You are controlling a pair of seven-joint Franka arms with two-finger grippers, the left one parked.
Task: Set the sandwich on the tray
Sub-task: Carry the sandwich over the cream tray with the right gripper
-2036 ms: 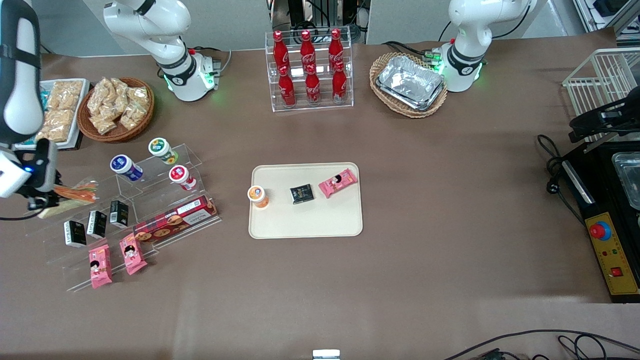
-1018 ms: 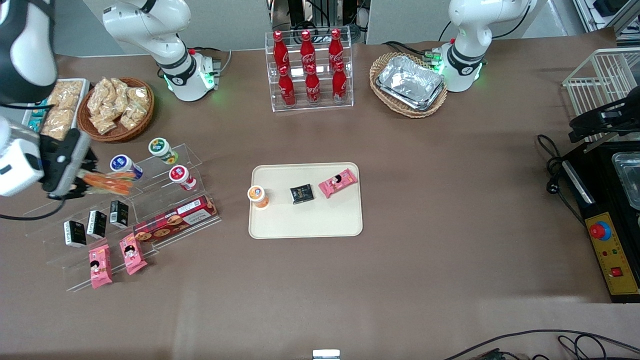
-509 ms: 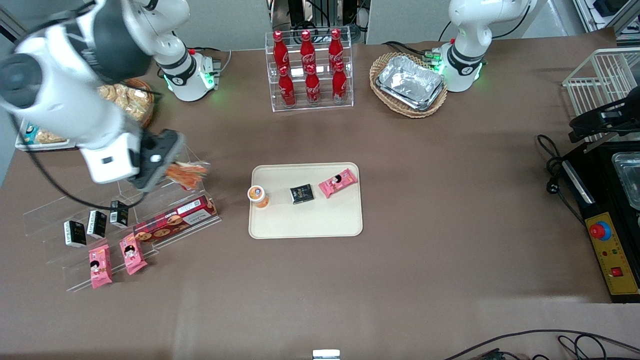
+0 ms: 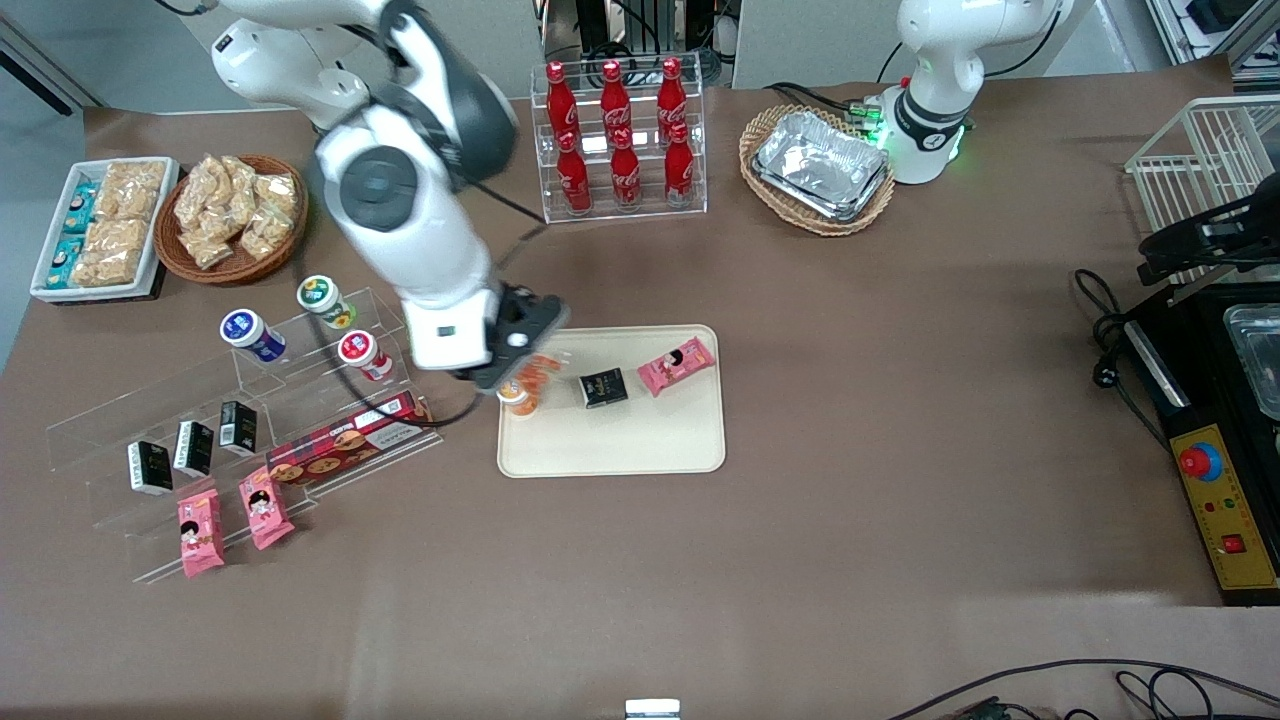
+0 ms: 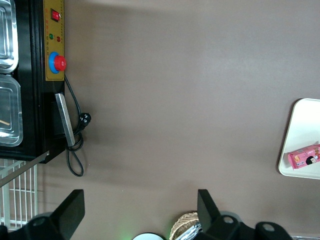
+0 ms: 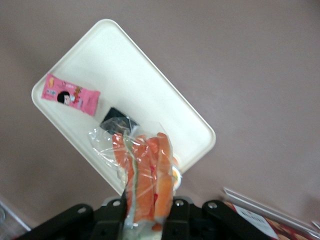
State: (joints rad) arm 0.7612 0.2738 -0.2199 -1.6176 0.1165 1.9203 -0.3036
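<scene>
Gripper point(image 4: 522, 352) is above the tray point(image 4: 640, 450), over its edge toward the working arm's end of the worktop point(image 4: 900, 400). Fingers clamped on the sandwich point(image 6: 145, 175); the wrapped wedge sticks out from between them, orange and red layers plus one green layer showing through the clear film. Sandwich is held in the air over the tray, not resting on it. In the front view it overlaps the orange-lidded cup point(image 4: 517, 393), which stands on the tray at that same edge. Also on the tray: black packet point(image 4: 604, 387) near its middle, and pink snack packet point(image 4: 676, 365) beside that, toward the parked arm's end.
</scene>
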